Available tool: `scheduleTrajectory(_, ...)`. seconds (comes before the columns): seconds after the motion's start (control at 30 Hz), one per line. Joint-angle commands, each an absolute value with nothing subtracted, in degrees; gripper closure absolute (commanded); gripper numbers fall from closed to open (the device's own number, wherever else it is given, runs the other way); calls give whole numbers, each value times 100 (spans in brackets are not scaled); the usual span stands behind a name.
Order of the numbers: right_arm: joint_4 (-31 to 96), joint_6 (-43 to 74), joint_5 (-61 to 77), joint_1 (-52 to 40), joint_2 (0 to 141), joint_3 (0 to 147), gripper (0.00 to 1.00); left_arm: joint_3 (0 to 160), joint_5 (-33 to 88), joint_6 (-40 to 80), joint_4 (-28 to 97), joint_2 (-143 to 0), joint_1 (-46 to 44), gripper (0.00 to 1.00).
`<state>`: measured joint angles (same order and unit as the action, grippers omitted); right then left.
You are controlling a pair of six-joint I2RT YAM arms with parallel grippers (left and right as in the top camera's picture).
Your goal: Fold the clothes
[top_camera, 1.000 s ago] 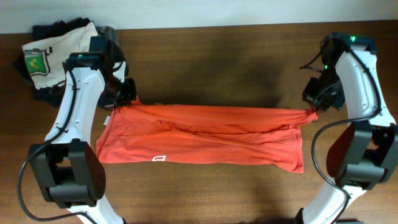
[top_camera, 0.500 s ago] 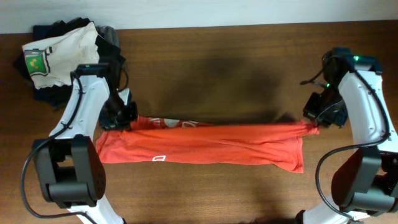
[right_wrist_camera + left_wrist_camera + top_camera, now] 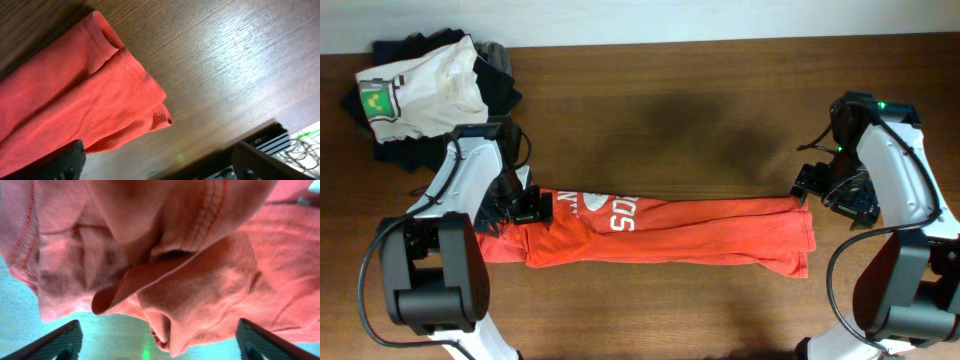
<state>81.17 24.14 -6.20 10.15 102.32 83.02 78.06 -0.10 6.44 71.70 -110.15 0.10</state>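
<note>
Across the lower middle of the brown wooden tabletop (image 3: 670, 110) lies the red-orange short-sleeved cotton T-shirt (image 3: 660, 232), drawn out into a long narrow band running from 9 o'clock to 3 o'clock. White block lettering (image 3: 605, 207) shows on top near the 9 o'clock end, where the cloth is bunched and wrinkled. The 3 o'clock end lies flatter, its hems stacked in layers on the wood.

At the 9 o'clock end the left claw (image 3: 525, 208) sits low over the bunched cloth. Its wrist view is filled with seams and folds close to the lens, and its fingers (image 3: 55, 340) stand wide apart at the bottom corners, pinching nothing. The right claw (image 3: 807, 190) hovers just beside the 3 o'clock end, toward 12 o'clock of the shirt's corner. It too is spread wide and empty, with the hem corner resting apart from it.

One claw at each end suits a long band, which stays straight when handled by both ends, and the parted jaws let it settle flat. I judge the lengthwise fold laid and a crosswise fold yet to come. The rumpled 9 o'clock end may need smoothing first.

Off at 10 o'clock, well apart, a white T-shirt with a green-yellow print (image 3: 415, 85) rests on black and grey folded garments (image 3: 500, 80), out of the working area.
</note>
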Motion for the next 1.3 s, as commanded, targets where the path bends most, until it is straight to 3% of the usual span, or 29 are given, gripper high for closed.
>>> scheduleTrajectory(0.0, 8138, 2272, -666, 1046, 10134, 8346, 2, 8060, -80, 598, 7188, -10960, 43, 1)
scheduleTrajectory(0.03, 8136, 2215, -539, 1046, 10134, 8405, 2, 8224, 5, 596, 7231, -10901, 43, 1)
scheduleTrajectory(0.07, 8093, 1988, -226, 1046, 10134, 8440, 1, 8350, 180, 593, 7247, -10829, 32, 7)
scheduleTrajectory(0.1, 8009, 1719, 163, 1046, 10134, 8444, 1, 8423, 429, 591, 7210, -10753, 3, 16)
scheduleTrajectory(0.13, 7911, 1372, 674, 1044, 10134, 8444, 7, 8440, 738, 558, 7109, -10672, -47, 30)
scheduleTrajectory(0.23, 7747, 1050, 1269, 893, 10147, 8436, 60, 8433, 1636, 165, 6831, -10586, -429, 81)
scheduleTrajectory(0.27, 7712, 1052, 1269, 805, 10147, 8416, 78, 8392, 1623, 167, 6764, -10617, -613, 90)
scheduleTrajectory(0.33, 7640, 1050, 1267, 569, 10149, 8333, 90, 8211, 1619, 174, 6490, -10639, -906, 99)
scheduleTrajectory(0.37, 7509, 1050, 1267, 355, 10151, 8211, 95, 7994, 1619, 255, 6180, -10680, -1133, 99)
scheduleTrajectory(0.57, 6405, 1577, 1050, -156, 10151, 7286, 96, 7293, 1461, 642, 5426, -11133, -1435, 99)
scheduleTrajectory(0.87, 4827, 1706, 937, -58, 10162, 5739, 96, 7057, 873, 683, 5380, -11727, -495, 99)
scheduleTrajectory(1.27, 5251, 1826, 683, 458, 10160, 6353, 96, 7054, 357, 687, 5774, -11561, 821, 99)
